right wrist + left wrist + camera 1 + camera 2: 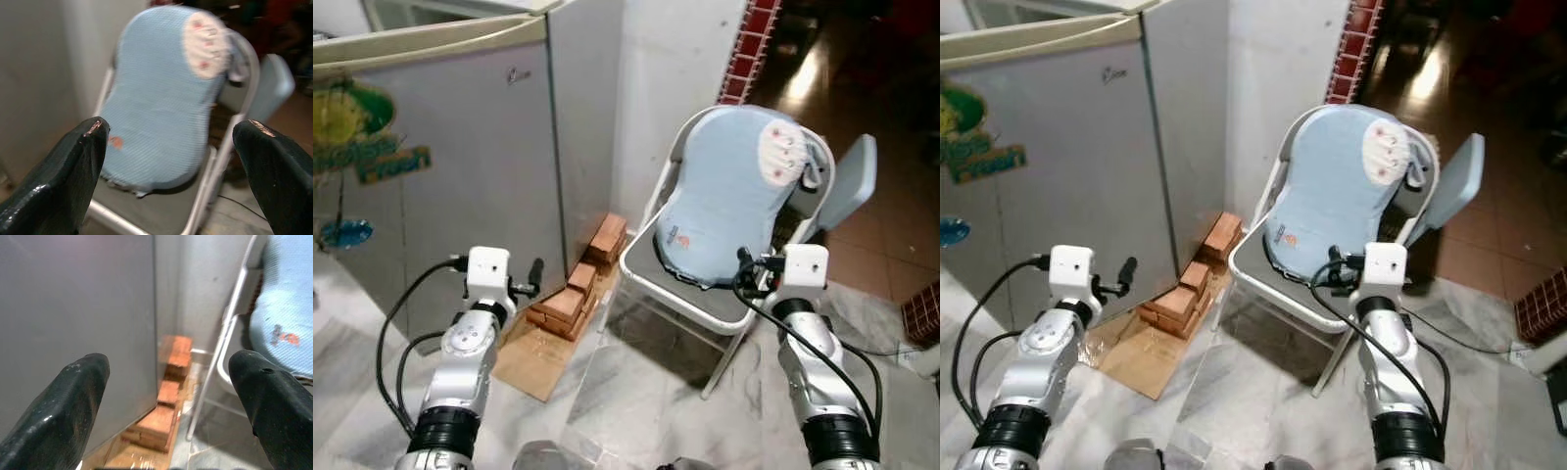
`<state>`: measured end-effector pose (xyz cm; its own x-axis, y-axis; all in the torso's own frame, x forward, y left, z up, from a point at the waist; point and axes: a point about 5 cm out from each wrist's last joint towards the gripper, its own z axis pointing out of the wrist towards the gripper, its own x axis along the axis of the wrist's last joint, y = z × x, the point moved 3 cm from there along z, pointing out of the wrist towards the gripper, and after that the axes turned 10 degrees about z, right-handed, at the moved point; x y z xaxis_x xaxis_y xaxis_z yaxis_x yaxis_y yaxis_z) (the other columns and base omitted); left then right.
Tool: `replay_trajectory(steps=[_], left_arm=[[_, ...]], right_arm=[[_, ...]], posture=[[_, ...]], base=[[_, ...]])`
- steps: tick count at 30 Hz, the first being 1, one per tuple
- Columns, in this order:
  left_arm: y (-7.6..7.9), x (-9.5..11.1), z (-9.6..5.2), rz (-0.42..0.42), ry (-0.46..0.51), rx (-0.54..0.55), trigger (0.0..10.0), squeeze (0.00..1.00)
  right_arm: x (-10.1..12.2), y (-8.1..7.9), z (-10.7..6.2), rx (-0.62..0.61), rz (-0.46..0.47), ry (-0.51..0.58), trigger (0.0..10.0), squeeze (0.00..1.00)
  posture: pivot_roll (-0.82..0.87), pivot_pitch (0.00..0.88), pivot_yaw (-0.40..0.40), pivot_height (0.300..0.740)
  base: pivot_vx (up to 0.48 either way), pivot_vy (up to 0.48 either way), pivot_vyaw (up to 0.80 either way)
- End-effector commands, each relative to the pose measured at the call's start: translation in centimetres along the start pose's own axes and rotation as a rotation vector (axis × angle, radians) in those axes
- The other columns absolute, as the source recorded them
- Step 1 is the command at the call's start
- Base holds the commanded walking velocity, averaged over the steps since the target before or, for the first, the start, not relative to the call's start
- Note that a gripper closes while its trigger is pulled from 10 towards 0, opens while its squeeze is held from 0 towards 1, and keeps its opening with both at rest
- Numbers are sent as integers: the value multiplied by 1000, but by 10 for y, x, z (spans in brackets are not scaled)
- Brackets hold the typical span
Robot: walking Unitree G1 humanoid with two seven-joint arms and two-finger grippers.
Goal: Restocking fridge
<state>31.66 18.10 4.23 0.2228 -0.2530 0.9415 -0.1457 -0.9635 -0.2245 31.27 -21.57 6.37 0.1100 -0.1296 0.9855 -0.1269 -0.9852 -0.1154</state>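
Note:
The grey fridge (460,176) stands at the left with its door closed and a green and yellow sticker (357,132) on the front. My left gripper (530,284) is held out low in front of the fridge's right corner. Its fingers (73,396) are open with nothing between them. My right gripper (744,269) is raised before a folding chair (690,299). It is also open and empty, and its fingers (83,161) frame the chair's light-blue cushion (161,103).
Red bricks (578,289) are stacked on a brown board (533,357) at the fridge's right corner, against the white wall (675,78). A pale blue chair back (852,181) stands behind the folding chair. A red tiled strip (744,49) runs up the wall, and the floor is marble (636,392).

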Motion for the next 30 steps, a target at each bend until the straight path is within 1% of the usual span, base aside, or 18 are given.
replay_trajectory(steps=[1, 3, 8, 9, 12, 18, 30], left_arm=[[-5, 3, -1, 9, 15, 6, 10000, 0], [-3, 3, -2, 14, 17, -4, 10000, 0], [-1, 4, -1, 20, 28, -14, 10000, 0], [-2, 8, 0, 16, 48, -11, 10000, 0], [-2, 10, 0, 14, 67, -12, 10000, 0], [-2, 13, 1, 7, 75, -14, 10000, 0], [-2, 11, 1, 2, 75, -15, 10000, 0]], right_arm=[[6, -8, 1, 11, 3, 22, 10000, 0], [7, -7, 1, 6, 4, 26, 10000, 0], [10, -5, 2, -4, 3, 39, 10000, 0], [10, -1, 1, -13, -6, 44, 10000, 0], [9, 1, -1, -26, -11, 41, 10000, 0], [13, -2, -3, -29, -9, 42, 10000, 0], [15, -3, -4, -34, -2, 41, 10000, 0]], posture=[[59, 0, -36, 740], [60, 0, -36, 740], [60, 0, -37, 740], [65, 0, -41, 740], [66, 0, -43, 740], [63, 0, -42, 740], [64, 0, -41, 740]], base=[[0, 480, -606], [0, 480, -525], [0, 480, 0], [0, 480, 0], [0, 480, 0], [0, 480, 0], [0, 480, 0]])
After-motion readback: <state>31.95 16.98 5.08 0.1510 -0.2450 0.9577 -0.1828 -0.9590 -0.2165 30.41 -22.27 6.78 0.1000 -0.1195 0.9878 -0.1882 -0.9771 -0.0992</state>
